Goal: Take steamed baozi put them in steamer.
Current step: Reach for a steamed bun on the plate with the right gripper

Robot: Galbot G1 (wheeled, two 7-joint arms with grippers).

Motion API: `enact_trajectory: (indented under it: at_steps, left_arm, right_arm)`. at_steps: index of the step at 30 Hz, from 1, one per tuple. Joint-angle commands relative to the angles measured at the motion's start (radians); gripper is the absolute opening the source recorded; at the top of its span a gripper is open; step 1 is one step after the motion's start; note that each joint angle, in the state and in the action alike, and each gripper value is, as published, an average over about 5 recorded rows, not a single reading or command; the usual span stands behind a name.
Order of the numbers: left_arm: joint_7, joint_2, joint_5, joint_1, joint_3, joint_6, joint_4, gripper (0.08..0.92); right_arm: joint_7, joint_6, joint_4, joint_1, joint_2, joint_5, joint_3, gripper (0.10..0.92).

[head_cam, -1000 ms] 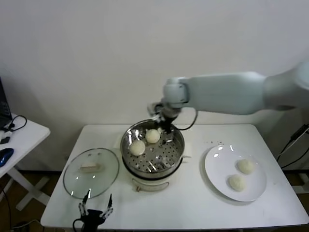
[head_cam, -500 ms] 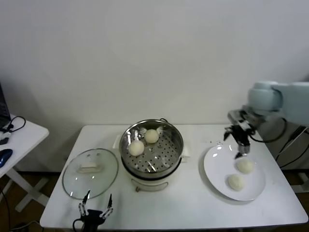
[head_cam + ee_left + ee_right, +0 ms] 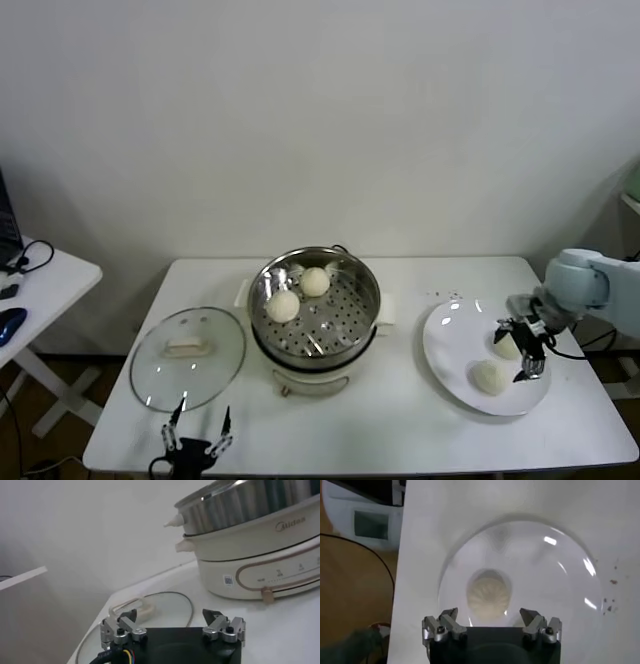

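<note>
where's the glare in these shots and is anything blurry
Head view: soft reflections on the glass lid and bright highlights inside the steamer; the image is fairly crisp overall. Right wrist view: small bright glints on the plate, with the right hand open above one steamed baozi. Left wrist view: the steamer's wall looks soft and hazy.

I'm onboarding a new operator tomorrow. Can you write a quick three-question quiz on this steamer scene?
1. How many baozi lie in the steamer?
2. True or false: the glass lid sits on the steamer.
3. The right gripper is: A) shut on a bun, B) open over the white plate, C) parked near the lid.

Key: 1. Two: one and another. 2. False; it lies on the table. 3. B; the left gripper is the parked one.
</note>
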Motion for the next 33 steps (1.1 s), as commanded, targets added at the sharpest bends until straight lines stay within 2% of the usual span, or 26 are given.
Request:
enact_trajectory:
  at_steps: [1,19,22,29,33]
  left_arm:
    - [-0.001,-0.012,0.004,0.0,0.0,0.0,0.005,0.823]
    - [-0.001,-0.016,0.008,-0.002,0.0,0.002,0.008,0.823]
    - [-0.002,-0.015,0.008,-0.003,0.001,0.002,0.008,0.823]
    - [-0.002,-0.014,0.008,-0.003,0.002,0.001,0.005,0.823]
    - [-0.003,-0.014,0.008,-0.003,0.006,0.0,0.004,0.823]
  right_arm:
    - [0.026,0.003,-0.094,-0.265,-0.017,-0.077,0.22,0.823]
    - [0.043,-0.03,-0.09,-0.348,0.024,-0.071,0.304,0.817]
    - [0.045,-0.033,-0.082,-0.342,0.02,-0.071,0.302,0.766]
    - [0.044,-0.028,-0.025,-0.215,0.0,-0.069,0.225,0.585]
    - [0.028,-0.006,0.05,0.01,-0.003,-0.034,0.061,0.562]
